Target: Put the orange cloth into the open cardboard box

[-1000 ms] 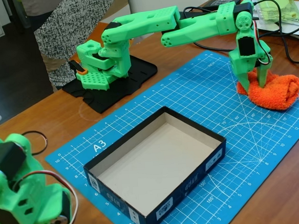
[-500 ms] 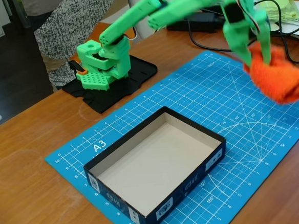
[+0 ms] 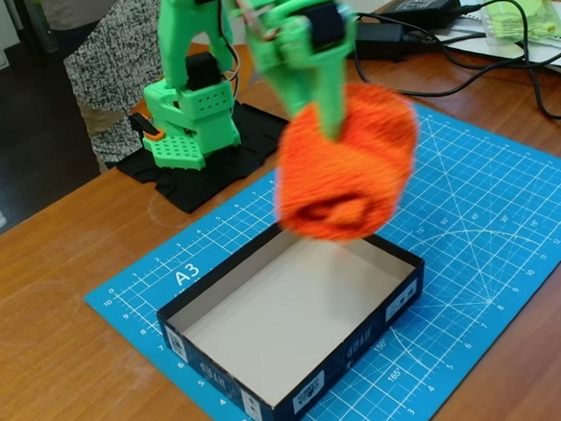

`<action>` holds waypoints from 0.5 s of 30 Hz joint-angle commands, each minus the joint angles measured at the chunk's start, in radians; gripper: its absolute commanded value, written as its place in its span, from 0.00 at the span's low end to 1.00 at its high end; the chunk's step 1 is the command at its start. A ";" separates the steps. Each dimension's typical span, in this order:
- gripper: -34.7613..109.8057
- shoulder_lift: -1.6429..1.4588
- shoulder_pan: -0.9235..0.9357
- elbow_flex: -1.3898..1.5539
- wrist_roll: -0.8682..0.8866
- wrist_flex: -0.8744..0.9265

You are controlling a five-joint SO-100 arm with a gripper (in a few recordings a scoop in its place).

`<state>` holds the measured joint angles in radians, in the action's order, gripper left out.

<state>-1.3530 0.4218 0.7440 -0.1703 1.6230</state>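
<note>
The orange cloth (image 3: 348, 167), a fluffy bunched roll, hangs in the air over the far edge of the open cardboard box (image 3: 203, 364). My green gripper (image 3: 329, 111) comes down from above and is shut on the cloth's top; its fingertips are buried in the fabric. The picture of arm and cloth is blurred by motion. The box is dark outside, beige inside, with nothing in it, and sits on the blue cutting mat (image 3: 473, 207).
The arm's green base (image 3: 192, 120) stands on a black plate at the back left. Black cables and a power brick (image 3: 421, 13) lie at the back right beside a green bag (image 3: 527, 10). A person in a speckled garment (image 3: 116, 58) stands behind the table.
The arm has lifted the cloth off the mat at the right and swung it left and toward the box. A green leader arm at the lower left has left the picture.
</note>
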 commanded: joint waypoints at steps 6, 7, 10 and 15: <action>0.24 0.025 0.190 0.011 -0.051 -0.048; 0.24 0.038 0.187 0.011 -0.049 -0.049; 0.24 0.087 0.163 0.011 -0.044 -0.051; 0.24 0.215 0.109 0.011 -0.023 -0.067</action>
<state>-1.1643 0.5446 0.7532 -0.1963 1.5647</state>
